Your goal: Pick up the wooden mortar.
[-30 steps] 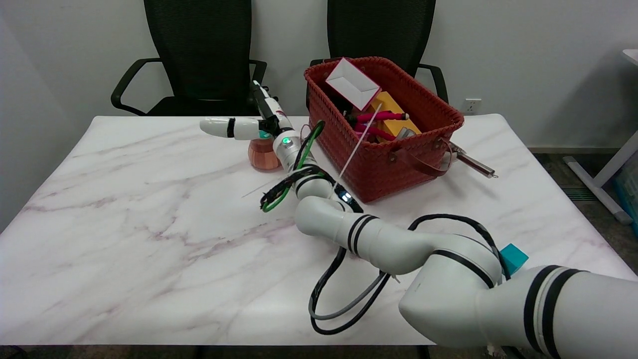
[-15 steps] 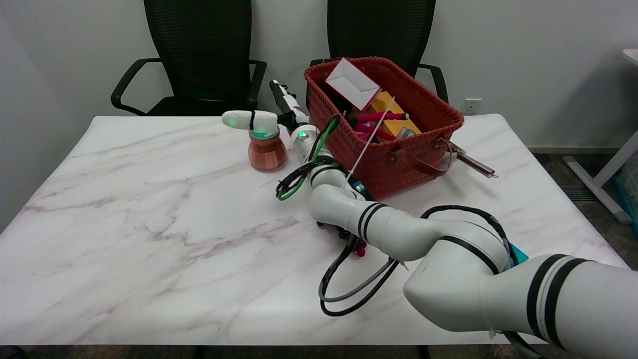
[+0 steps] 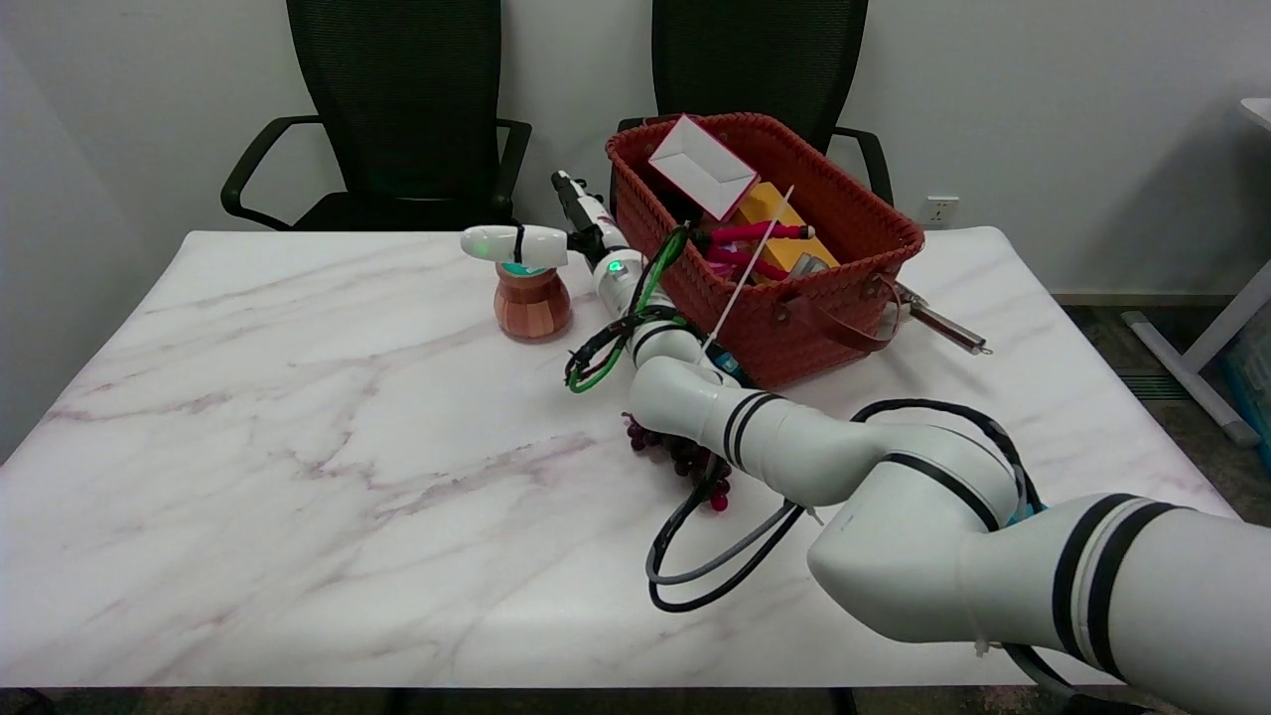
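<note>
— Sliding right across the bench (image 3: 298, 397), the right hand (image 3: 556, 233) has carried itself from in front of the wooden mortar (image 3: 532, 303) to a spot just above and behind its rim, uncovering more of the mortar and of a bunch of dark grapes (image 3: 685, 462) that the forearm still partly hides.

— And the mortar itself?

— Unmoved. It stands upright on the marble, just left of the red woven basket (image 3: 794, 328). So the lift has not begun; the hand looks to be lining up over the mouth.

— What of the fingers (image 3: 511, 244)?

— Spread apart, holding nothing. One white finger lies level over the mortar's rim, close to it or brushing it; contact cannot be told. Another black-and-white one points away toward the chairs (image 3: 397, 89).
</note>
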You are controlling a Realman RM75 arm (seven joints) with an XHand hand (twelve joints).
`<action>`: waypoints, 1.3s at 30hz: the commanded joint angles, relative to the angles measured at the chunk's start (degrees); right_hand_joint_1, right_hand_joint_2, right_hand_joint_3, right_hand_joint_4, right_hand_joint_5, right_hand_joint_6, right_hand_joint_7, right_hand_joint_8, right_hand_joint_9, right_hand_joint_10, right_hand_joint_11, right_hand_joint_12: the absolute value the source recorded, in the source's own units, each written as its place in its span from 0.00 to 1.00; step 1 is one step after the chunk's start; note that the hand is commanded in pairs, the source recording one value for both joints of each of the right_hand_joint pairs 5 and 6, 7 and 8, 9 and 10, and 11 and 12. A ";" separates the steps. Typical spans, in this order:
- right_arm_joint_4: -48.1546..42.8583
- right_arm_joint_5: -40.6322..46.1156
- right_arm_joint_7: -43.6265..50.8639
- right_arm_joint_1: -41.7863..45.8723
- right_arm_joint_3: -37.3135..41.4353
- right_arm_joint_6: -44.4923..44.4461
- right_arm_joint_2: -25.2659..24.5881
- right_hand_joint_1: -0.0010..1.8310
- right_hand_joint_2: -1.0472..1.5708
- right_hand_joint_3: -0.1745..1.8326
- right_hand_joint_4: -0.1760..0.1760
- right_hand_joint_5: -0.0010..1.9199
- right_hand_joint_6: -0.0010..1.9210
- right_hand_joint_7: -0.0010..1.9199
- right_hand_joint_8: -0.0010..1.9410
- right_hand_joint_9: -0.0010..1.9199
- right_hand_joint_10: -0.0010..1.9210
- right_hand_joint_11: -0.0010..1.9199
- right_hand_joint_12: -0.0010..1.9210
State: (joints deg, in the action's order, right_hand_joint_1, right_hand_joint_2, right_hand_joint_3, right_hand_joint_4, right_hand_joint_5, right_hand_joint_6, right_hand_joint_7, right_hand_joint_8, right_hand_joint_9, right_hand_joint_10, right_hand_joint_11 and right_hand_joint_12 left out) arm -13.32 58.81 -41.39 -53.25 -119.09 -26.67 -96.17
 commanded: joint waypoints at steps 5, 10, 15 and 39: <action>1.71 0.06 0.20 0.02 0.24 4.18 0.28 0.50 0.42 0.00 0.50 0.00 0.00 0.00 0.00 0.00 0.00 0.00 0.00; 1.71 0.06 -0.16 0.66 0.32 4.52 -0.02 0.49 0.42 0.00 0.50 0.00 0.00 0.00 0.00 0.00 0.00 0.00 0.00; 1.71 0.06 -0.28 1.12 0.32 4.58 -0.16 0.49 0.42 0.00 0.50 0.00 0.00 0.00 0.00 0.00 0.00 0.00 0.00; 0.61 2.70 -0.36 2.96 -0.14 4.58 -0.34 0.50 0.42 0.00 0.50 0.00 0.00 0.12 0.11 0.06 0.06 0.00 0.00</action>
State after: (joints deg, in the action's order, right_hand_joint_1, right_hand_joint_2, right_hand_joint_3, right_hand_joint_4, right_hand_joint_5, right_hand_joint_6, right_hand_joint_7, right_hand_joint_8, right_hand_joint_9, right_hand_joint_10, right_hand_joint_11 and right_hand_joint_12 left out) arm -11.99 60.50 -41.62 -51.42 -119.08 -22.34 -96.29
